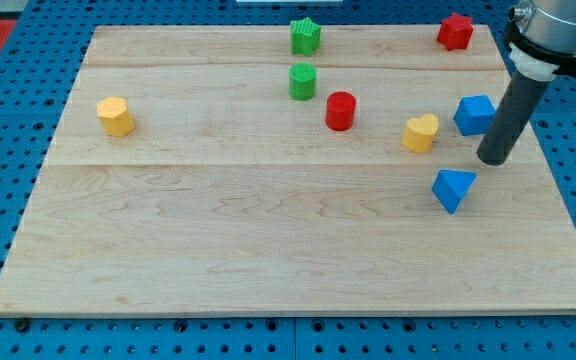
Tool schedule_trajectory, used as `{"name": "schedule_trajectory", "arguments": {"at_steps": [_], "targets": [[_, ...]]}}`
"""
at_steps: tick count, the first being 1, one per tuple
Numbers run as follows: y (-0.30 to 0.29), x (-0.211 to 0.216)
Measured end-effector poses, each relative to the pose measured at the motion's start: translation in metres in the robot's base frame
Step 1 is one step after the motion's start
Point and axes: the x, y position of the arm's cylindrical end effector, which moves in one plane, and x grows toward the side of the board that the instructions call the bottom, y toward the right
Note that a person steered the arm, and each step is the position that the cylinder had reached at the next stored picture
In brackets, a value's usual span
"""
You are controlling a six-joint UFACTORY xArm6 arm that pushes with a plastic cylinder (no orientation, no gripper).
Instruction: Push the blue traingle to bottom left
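Note:
The blue triangle [452,189] lies on the wooden board [268,240] at the view's right, a little below the middle. My tip [494,160] is on the board just up and to the right of the blue triangle, a small gap apart. The rod rises toward the view's top right corner. A blue cube [475,115] sits just left of the rod, above the triangle.
A yellow heart-shaped block [420,133] lies left of the blue cube. A red cylinder [340,110], a green cylinder [302,81] and a green star [306,36] stand near the top middle. A red block [455,31] is at top right, a yellow block [116,116] at left.

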Motion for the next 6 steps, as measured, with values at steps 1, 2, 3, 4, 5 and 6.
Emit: {"name": "schedule_trajectory", "arguments": {"at_steps": [1,2,3,4,5,6], "targets": [[-0.023,0.000],[-0.042,0.003],[-0.056,0.022],[-0.068,0.037],[-0.079,0.047],[-0.065,0.050]]}}
